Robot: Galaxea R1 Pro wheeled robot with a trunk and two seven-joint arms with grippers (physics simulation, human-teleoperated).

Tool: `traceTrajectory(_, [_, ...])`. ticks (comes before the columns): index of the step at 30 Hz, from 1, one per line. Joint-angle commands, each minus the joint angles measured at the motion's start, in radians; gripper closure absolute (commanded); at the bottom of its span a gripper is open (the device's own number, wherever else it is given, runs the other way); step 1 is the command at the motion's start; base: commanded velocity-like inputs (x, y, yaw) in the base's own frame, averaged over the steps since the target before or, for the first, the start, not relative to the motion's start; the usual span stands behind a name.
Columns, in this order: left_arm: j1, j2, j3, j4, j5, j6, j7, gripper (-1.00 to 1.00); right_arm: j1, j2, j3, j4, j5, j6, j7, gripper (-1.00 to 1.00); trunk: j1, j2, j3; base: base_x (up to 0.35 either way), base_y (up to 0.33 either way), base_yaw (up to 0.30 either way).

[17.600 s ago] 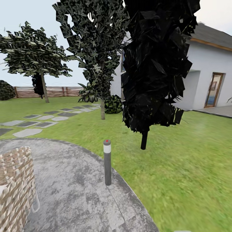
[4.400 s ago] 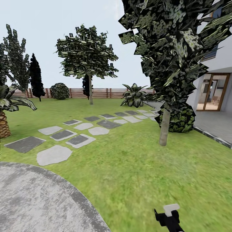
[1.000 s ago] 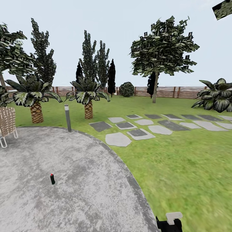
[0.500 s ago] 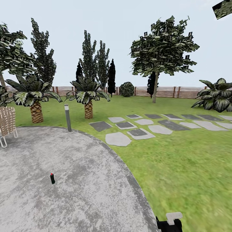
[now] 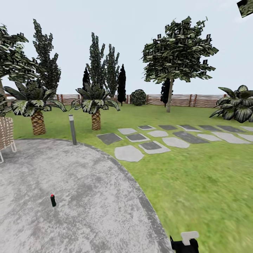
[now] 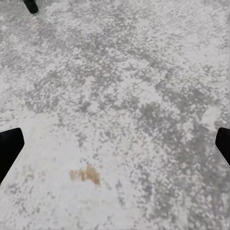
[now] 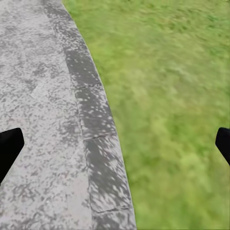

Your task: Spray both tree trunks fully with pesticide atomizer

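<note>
While both end effectors gape empty, the atomizer (image 5: 53, 200) stands mid-patio (image 5: 88, 196), lawn (image 5: 196, 182) beyond its curb

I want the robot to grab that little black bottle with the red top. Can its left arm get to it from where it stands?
Probably not yet. The small black bottle stands alone on the grey paving, well ahead of the robot. Nothing blocks the way, but the open left gripper hangs over bare paving, so the robot likely must roll closer.
</note>
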Motion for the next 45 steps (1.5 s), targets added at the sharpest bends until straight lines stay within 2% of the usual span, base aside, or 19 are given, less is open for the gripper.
traceTrajectory(1, [0.0, 0.0, 0.0, 0.0, 0.0, 0.0, 0.0, -1.0, 0.0, 0.001, 0.0, -0.001, 0.0, 0.0, 0.0, -1.0, 0.0, 0.0, 0.0, 0.338, 0.0, 0.0])
traceTrajectory(19, [0.0, 0.0, 0.0, 0.0, 0.0, 0.0, 0.0, -1.0, 0.0, 0.001, 0.0, 0.0, -0.001, 0.0, 0.0, -1.0, 0.0, 0.0, 0.0, 0.339, 0.0, 0.001])
traceTrajectory(37, [0.0, 0.0, 0.0, 0.0, 0.0, 0.0, 0.0, -1.0, 0.0, 0.001, 0.0, 0.002, 0.0, 0.0, 0.0, -1.0, 0.0, 0.0, 0.0, 0.337, -0.011, 0.25])
traceTrajectory(45, [0.0, 0.0, 0.0, 0.001, 0.0, 0.0, 0.0, -1.0, 0.0, 0.001, 0.0, 0.002, 0.0, 0.0, 0.0, -1.0, 0.0, 0.0, 0.0, 0.3, -0.13, 0.067])
